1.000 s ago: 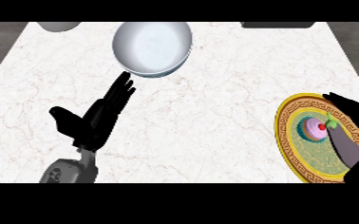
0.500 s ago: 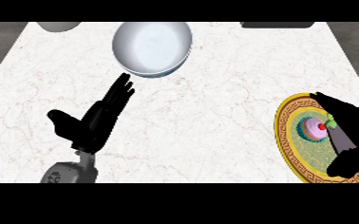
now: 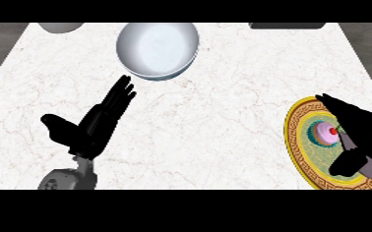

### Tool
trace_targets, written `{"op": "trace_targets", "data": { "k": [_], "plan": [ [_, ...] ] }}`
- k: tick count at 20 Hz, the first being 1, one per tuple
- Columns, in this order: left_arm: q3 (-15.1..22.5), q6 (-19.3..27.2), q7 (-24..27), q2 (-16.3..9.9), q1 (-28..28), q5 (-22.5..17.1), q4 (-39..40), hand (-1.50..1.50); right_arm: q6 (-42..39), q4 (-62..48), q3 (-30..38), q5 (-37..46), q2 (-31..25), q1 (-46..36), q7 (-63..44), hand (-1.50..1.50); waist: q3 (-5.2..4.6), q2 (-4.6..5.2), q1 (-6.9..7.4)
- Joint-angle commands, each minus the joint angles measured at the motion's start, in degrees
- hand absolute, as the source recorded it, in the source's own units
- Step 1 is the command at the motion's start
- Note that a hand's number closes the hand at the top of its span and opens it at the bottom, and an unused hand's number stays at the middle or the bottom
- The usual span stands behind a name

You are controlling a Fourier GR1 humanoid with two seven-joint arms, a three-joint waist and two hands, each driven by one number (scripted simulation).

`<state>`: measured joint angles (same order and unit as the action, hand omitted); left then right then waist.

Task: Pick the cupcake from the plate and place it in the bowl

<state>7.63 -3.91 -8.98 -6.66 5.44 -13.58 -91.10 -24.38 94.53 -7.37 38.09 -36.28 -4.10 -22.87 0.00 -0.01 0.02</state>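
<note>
A cupcake [image 3: 324, 133] with pink frosting and a red cherry sits on a gold-rimmed green plate [image 3: 296, 142] at the counter's right edge. My right hand [image 3: 353, 132] hovers at the cupcake's right side, fingers reaching over the plate's far part and thumb low near the front, spread around it without closing. A pale grey bowl [image 3: 158, 49] stands at the far middle of the counter. My left hand [image 3: 91, 125] rests open at the lower left, fingers pointing toward the bowl.
A grey round object [image 3: 61, 27] shows at the far left corner, and a dark flat item [image 3: 288, 25] lies along the far right edge. White marble counter [image 3: 218, 113] stretches between bowl and plate.
My right hand has shifted leftward over the plate, coming closer to the cupcake. The left hand has drifted slightly left, and the bowl stays where it was.
</note>
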Motion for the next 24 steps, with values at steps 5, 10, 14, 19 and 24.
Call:
{"op": "trace_targets", "data": {
  "k": [5,10,14,19,24],
  "plan": [
    [-0.63,-0.36,-1.84,1.88,0.66,1.85,-0.42,0.00,2.24,-9.46,3.56,6.94,4.85,-2.33,7.28,-1.50,0.00,0.01,0.05],
    [-1.89,-2.20,-0.34,1.93,-0.28,1.92,0.20,0.00,5.02,-10.66,5.38,9.96,6.08,0.93,11.86,-1.50,0.00,0.00,-0.02],
    [-2.25,-2.59,-0.92,1.33,0.89,2.42,0.14,0.00,3.15,-10.07,4.17,9.68,6.13,-1.92,14.95,1.50,0.00,0.01,0.02],
    [-0.73,-1.22,1.07,3.75,-0.55,5.17,1.13,0.00,8.63,-16.56,4.19,14.30,8.43,-4.00,20.01,1.50,0.00,0.01,0.07],
    [-2.30,-1.75,-0.62,4.27,2.56,4.48,2.50,0.00,7.87,-14.95,4.17,16.97,11.58,-4.86,18.41,1.50,-0.01,0.01,-0.02]
  ]
}}
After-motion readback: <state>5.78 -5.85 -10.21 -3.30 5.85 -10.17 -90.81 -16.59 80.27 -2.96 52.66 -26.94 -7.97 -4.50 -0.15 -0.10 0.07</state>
